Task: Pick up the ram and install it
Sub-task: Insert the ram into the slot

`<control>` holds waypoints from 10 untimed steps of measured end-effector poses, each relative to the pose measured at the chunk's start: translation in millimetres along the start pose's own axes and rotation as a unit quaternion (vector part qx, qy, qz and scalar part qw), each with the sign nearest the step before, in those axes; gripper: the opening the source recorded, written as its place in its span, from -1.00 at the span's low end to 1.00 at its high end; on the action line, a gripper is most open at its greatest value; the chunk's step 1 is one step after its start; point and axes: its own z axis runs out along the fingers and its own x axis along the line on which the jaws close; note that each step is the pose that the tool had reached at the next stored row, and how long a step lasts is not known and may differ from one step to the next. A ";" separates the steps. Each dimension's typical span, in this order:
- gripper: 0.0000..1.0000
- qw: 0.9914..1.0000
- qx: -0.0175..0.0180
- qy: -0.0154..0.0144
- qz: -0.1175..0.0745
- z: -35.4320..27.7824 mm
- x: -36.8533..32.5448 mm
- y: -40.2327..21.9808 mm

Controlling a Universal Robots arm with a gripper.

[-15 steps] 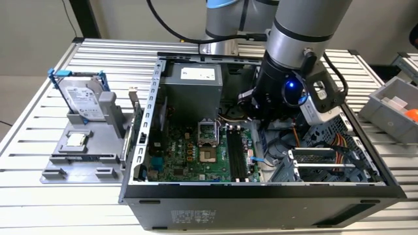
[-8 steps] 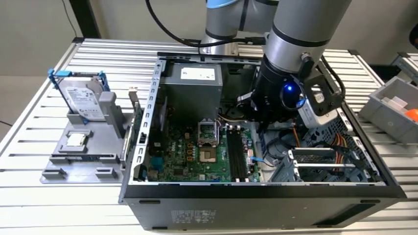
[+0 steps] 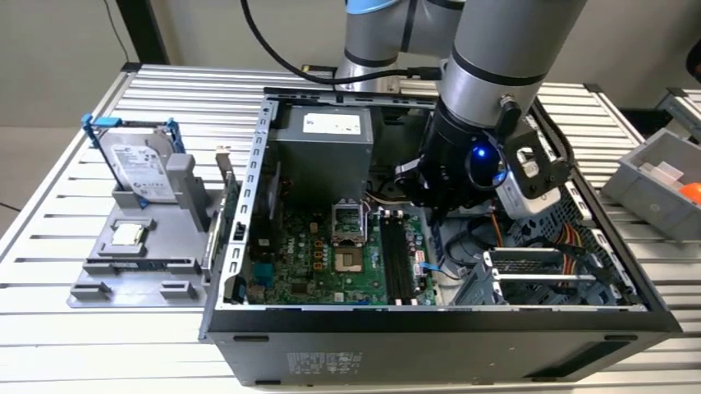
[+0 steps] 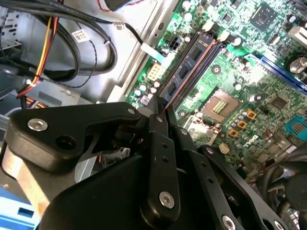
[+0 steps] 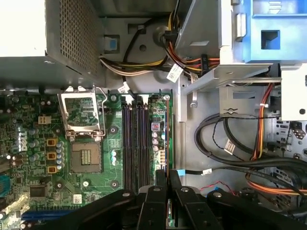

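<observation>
The ram (image 4: 189,64) is a thin blue stick with dark chips. In the second wrist view it runs out from between my fingertips, over the motherboard. My gripper (image 4: 160,103) is shut on it. In the first wrist view the gripper (image 5: 167,173) hangs just beside the black memory slots (image 5: 135,143), and a thin brown edge shows between its fingers. In the exterior view the gripper (image 3: 436,212) is down inside the open computer case, above the back end of the memory slots (image 3: 396,258).
The processor socket (image 5: 86,155) lies next to the slots. Cable bundles (image 5: 230,143) and a drive cage (image 3: 537,271) crowd the exterior view's right. The power supply (image 3: 323,156) stands at the back. A grey holder outside the case carries a hard drive (image 3: 143,168) and a processor chip (image 3: 128,234).
</observation>
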 end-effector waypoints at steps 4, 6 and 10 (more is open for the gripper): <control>-1.00 1.000 0.000 0.000 -0.003 1.6 1.9 -0.1; -1.00 1.000 0.000 0.000 -0.004 2.6 2.7 -0.2; -1.00 1.000 0.000 0.000 -0.006 5.5 3.8 -0.4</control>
